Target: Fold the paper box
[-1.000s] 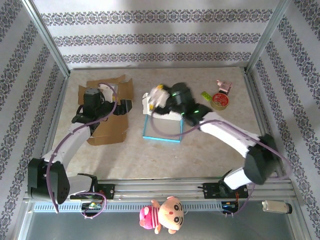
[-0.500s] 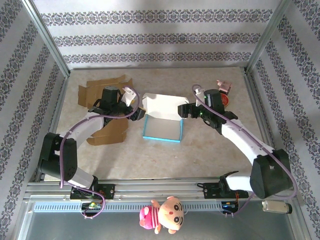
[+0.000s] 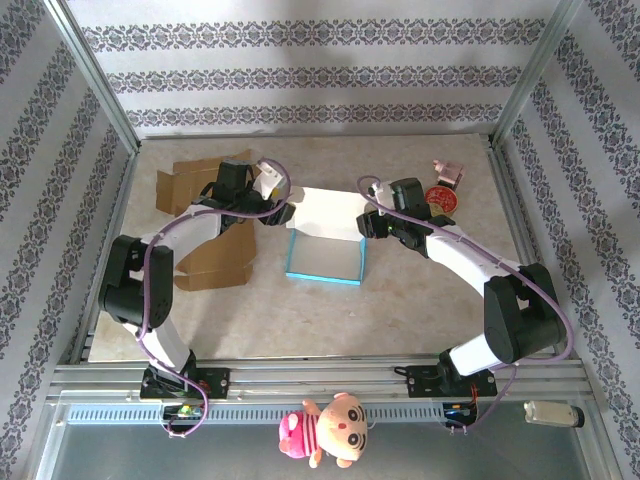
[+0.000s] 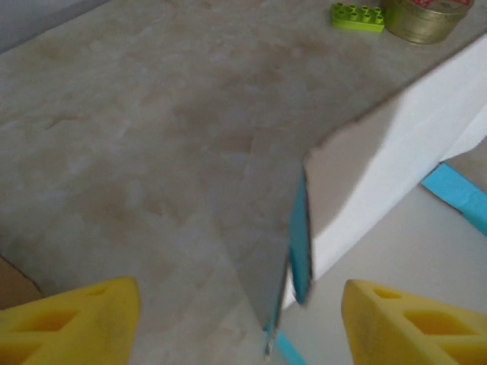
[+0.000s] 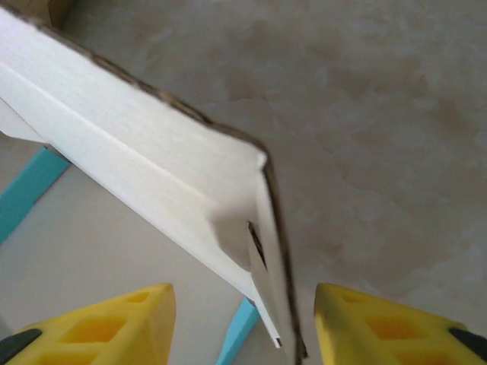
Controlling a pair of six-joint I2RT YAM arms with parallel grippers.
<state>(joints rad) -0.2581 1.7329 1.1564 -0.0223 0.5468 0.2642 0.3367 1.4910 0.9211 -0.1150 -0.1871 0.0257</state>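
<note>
The paper box (image 3: pixel 325 240), white with blue edges, sits in the middle of the table with its tall white back flap raised. My left gripper (image 3: pixel 284 211) is at the flap's back left corner. In the left wrist view this gripper (image 4: pixel 240 319) is open, and the box corner (image 4: pixel 298 251) stands between its yellow fingertips (image 4: pixel 68 319) without touching them. My right gripper (image 3: pixel 369 225) is at the back right corner. It (image 5: pixel 243 323) is also open, with the flap's corner edge (image 5: pixel 262 228) between its fingertips (image 5: pixel 384 327).
Flat brown cardboard (image 3: pixel 215 250) lies under the left arm. A red tape tin (image 3: pixel 441 197) and a pink object (image 3: pixel 447 172) sit at the back right; the tin (image 4: pixel 426 15) has a green brick (image 4: pixel 358 15) beside it. A plush doll (image 3: pixel 325 428) hangs at the front rail.
Both arms have moved to the box's back corners. The right gripper came off the box top and now flanks the right corner; the left moved right from the cardboard.
</note>
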